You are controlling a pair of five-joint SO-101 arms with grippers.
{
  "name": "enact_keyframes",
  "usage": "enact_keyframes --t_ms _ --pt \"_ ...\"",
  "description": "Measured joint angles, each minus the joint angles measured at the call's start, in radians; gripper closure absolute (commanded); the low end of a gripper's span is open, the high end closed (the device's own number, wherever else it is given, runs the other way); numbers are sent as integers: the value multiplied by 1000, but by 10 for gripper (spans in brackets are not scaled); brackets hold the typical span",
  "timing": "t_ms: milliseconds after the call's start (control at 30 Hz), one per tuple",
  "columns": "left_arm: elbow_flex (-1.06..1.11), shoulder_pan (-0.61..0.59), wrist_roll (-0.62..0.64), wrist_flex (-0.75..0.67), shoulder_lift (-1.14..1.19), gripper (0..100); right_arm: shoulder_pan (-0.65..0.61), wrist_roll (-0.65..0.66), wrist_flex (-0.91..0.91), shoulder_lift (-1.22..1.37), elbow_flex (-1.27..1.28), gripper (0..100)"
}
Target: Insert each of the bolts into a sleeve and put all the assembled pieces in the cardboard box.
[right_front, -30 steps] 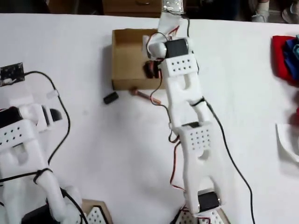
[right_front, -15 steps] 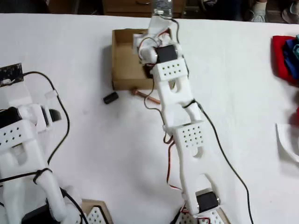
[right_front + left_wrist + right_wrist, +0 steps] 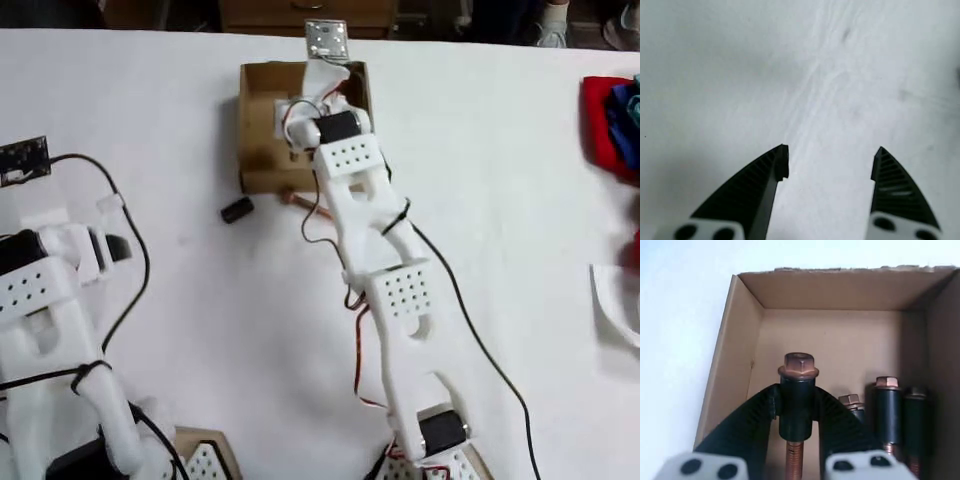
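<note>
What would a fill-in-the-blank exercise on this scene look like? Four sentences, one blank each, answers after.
1. The right gripper is ____ on an assembled piece, a bolt in a sleeve.
2. The cardboard box lies under the ____ gripper.
3. The left gripper is ____ over the white table.
4. By the box lie a loose bolt and a loose sleeve coloured ____.
Missing words: shut; right; open; black.

Overhead cam, R wrist cam close, share cardboard box
</note>
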Motion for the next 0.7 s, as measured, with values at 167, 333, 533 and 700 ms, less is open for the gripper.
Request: enact_keyframes --t_ms 167,333,533,700 --pt "0 0 0 0 0 721 -2 0 -9 41 0 975" --pt "0 0 0 0 0 721 -2 0 -9 75 0 975" --pt "0 0 0 0 0 721 -3 0 -9 104 0 972" --pt "0 0 0 0 0 721 -2 0 -9 118 0 964"
